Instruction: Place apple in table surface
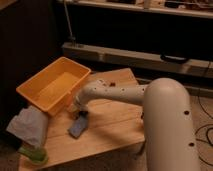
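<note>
Camera view: at the left, a crumpled grey cloth (27,127) is seen beside the yellow bin (50,90). The gripper (78,111) is held low over the table surface (115,125), just beside the bin's near corner and above a grey-blue pad (77,128). It is closing and nearly shut, but it cannot be told where the apple lies relative to it.

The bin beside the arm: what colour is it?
Yellow-orange bin, seen in the camera view; the gripper hangs low at its near corner.
</note>
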Controlling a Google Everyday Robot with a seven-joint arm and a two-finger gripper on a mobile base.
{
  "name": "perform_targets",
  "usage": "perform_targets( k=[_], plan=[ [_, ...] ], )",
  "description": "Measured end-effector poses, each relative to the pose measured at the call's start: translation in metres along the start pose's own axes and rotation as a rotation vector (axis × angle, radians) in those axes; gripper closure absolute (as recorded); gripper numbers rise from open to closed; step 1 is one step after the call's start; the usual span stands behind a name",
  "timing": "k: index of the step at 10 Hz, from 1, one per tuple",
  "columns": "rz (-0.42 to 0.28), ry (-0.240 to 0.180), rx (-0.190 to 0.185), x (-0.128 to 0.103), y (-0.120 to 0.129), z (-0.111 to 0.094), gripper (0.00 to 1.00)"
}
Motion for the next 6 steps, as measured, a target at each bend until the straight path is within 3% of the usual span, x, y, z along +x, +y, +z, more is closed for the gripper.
perform_targets(
  k=[3,6],
  plan=[
    [0.044,0.111,0.027,0.029,0.005,-0.062,1.00],
    [0.130,0.273,0.052,0.089,0.013,-0.101,1.00]
  ],
)
